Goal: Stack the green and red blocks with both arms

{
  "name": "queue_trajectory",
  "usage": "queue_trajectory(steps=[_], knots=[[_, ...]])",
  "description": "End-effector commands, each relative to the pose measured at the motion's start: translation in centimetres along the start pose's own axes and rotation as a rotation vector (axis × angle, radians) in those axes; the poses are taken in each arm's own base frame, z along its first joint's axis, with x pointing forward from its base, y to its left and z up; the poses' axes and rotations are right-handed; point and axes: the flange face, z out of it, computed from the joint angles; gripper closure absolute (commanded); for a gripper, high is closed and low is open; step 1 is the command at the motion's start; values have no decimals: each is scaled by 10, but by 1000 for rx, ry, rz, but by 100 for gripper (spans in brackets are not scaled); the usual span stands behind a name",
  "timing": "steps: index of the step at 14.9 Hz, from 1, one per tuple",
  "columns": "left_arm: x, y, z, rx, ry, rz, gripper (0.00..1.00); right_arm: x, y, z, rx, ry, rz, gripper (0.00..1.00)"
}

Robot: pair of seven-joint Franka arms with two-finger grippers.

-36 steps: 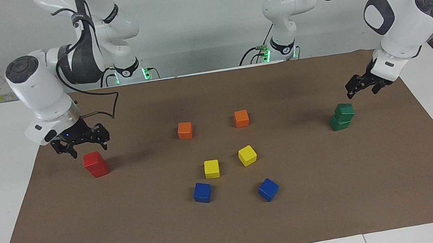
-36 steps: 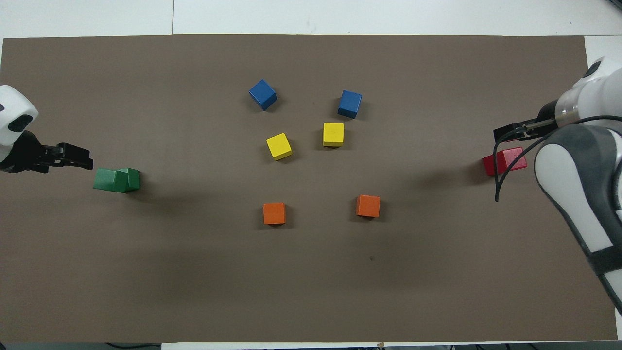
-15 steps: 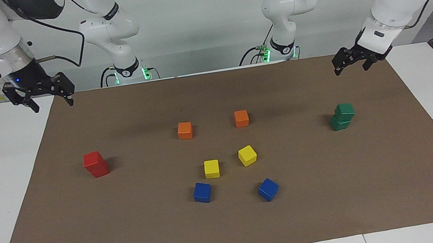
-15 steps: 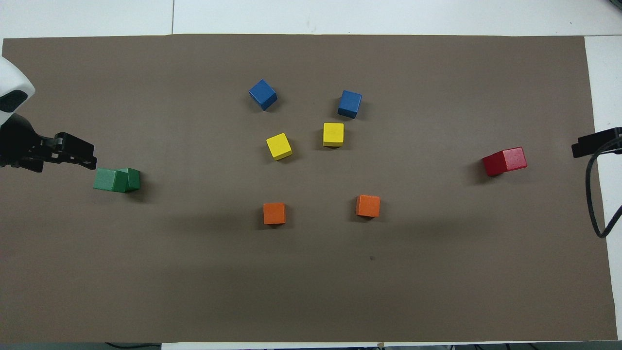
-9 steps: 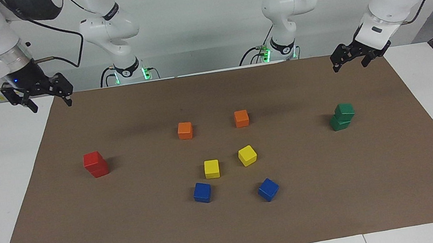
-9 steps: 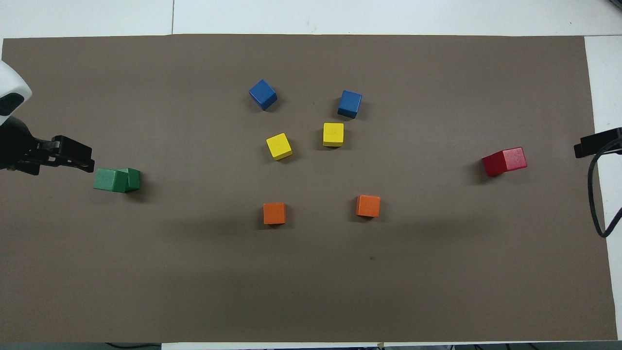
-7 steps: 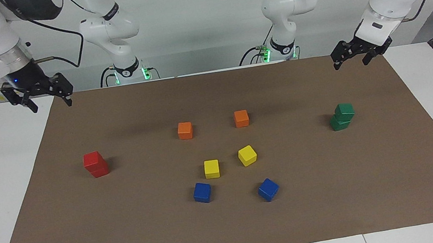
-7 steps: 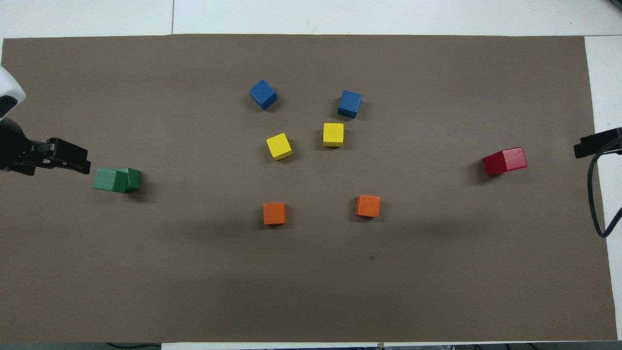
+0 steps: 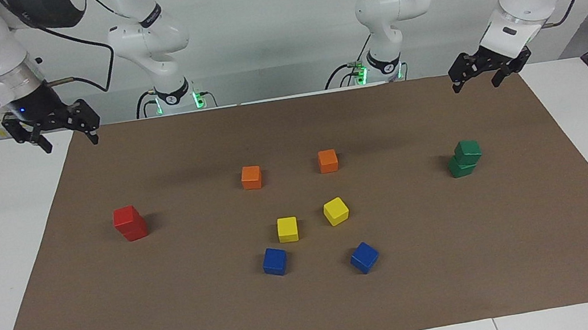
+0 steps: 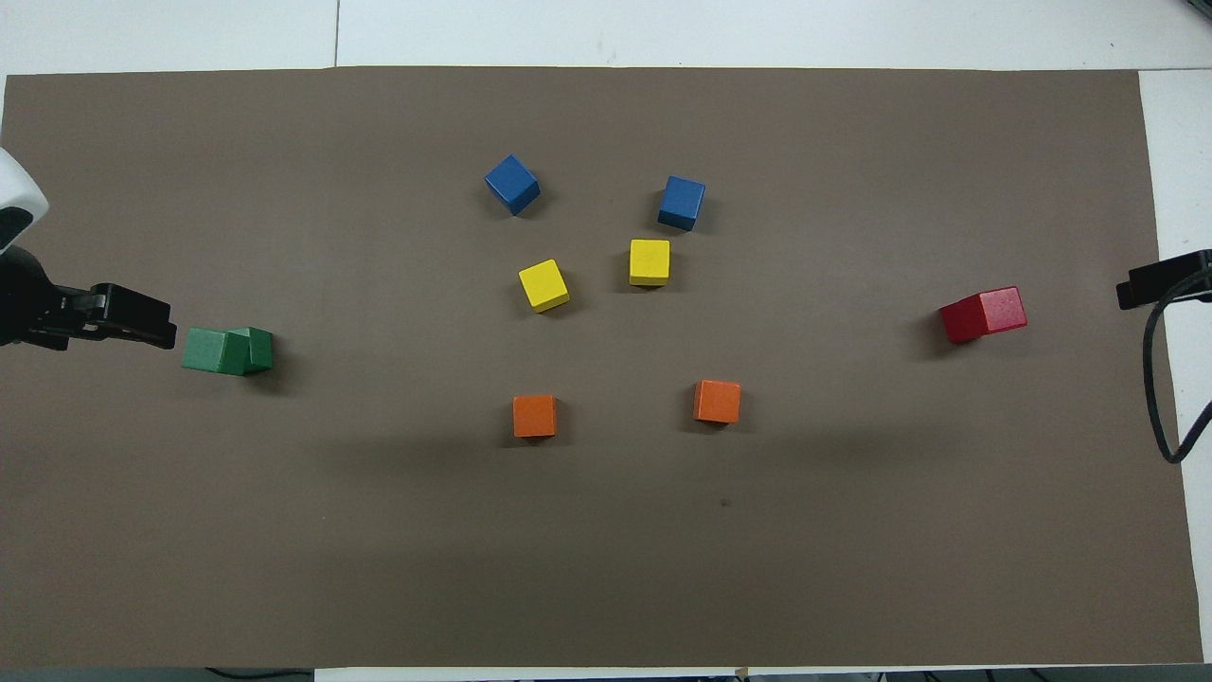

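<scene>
Two red blocks stand stacked at the right arm's end of the brown mat; the stack also shows in the overhead view. Two green blocks stand stacked, the upper one slightly offset, at the left arm's end; they also show in the overhead view. My right gripper is open and empty, raised over the mat's edge, well clear of the red stack; only its tip shows in the overhead view. My left gripper is open and empty, raised clear of the green stack, and shows in the overhead view.
Two orange cubes, two yellow cubes and two blue cubes lie apart in the middle of the brown mat. White table surrounds the mat.
Both grippers have lifted off their stacks and drawn back toward the robots. In the last half second only the left gripper shifted slightly. Both stacks stay put.
</scene>
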Motion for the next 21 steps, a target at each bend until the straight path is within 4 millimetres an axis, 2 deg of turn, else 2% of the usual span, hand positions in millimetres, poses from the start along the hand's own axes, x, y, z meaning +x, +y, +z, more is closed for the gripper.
queue_trajectory(steps=[1,12,21], knots=[[-7,3,-4,21,33,20,0,-4,0,2,1,-16,18,0],[-7,5,-6,20,41,21,0,-10,-1,2,3,-22,18,0],[-8,-4,-5,19,33,4,0,-9,-2,2,2,-22,16,0]])
